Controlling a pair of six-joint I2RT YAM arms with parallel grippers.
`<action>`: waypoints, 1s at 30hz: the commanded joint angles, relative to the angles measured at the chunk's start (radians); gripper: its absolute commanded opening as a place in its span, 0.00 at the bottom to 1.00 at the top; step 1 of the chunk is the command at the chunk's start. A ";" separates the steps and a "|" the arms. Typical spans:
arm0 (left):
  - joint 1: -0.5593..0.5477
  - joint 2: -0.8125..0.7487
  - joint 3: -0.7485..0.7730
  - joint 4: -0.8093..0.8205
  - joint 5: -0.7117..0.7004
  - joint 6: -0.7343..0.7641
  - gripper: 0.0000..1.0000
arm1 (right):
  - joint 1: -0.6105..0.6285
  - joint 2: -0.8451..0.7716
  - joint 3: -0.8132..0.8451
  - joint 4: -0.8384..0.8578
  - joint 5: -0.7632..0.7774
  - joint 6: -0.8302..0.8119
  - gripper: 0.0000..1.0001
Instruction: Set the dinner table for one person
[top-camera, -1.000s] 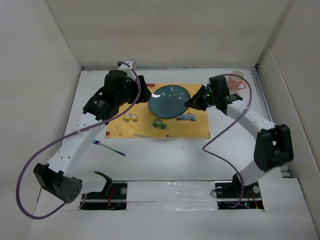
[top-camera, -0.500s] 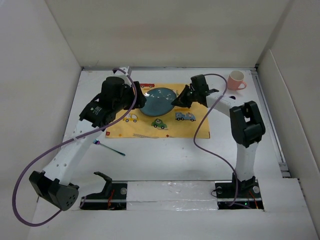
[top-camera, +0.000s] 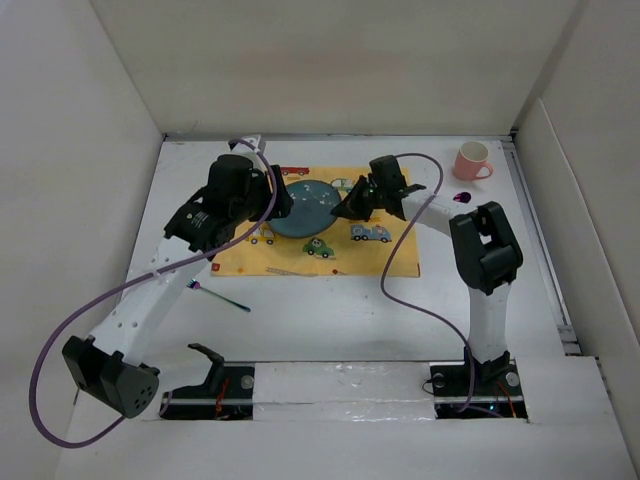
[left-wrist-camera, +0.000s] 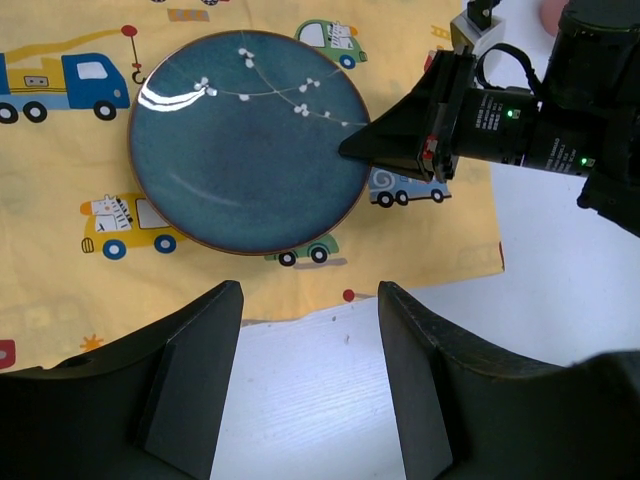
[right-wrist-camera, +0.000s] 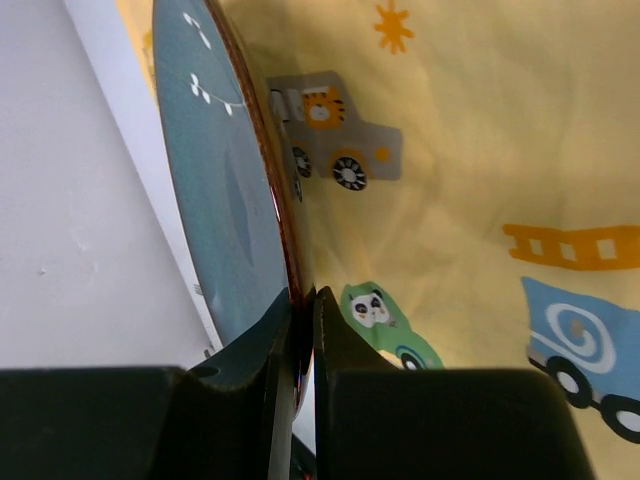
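White table (top-camera: 330, 320) recorded as the large flat surface walled by pale panels, with both arm bases at its near edge. A yellow mat (top-camera: 385, 255) printed with small cars is laid flat on the far half of the table, roughly centred. A blue plate (left-wrist-camera: 250, 140), marked with a white sprig pattern and a brown rim, is seen over the mat, slightly left of its middle; whether it rests fully on the cloth cannot be told. The right gripper (right-wrist-camera: 300, 300) is closed to a thin slit on the plate's right rim, one finger on each face of the edge. The left gripper (left-wrist-camera: 308, 295) is held wide apart with nothing between its fingers, raised at the left side of the plate and touching neither plate nor mat. A pink mug (top-camera: 472, 160) is stood upright near the far right corner of the table, off the mat. A fork (top-camera: 225, 298) with a teal handle is laid on bare table, near-left of the mat and apart from it
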 joint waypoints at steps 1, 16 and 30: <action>0.004 0.005 -0.010 0.046 -0.005 0.000 0.53 | 0.002 -0.043 -0.021 0.126 -0.054 0.020 0.04; 0.004 0.044 0.003 0.051 -0.009 0.054 0.53 | -0.061 -0.176 0.040 -0.275 0.152 -0.205 0.65; 0.004 -0.038 -0.144 0.114 0.107 0.098 0.00 | -0.561 -0.121 0.466 -0.556 0.637 -0.284 0.06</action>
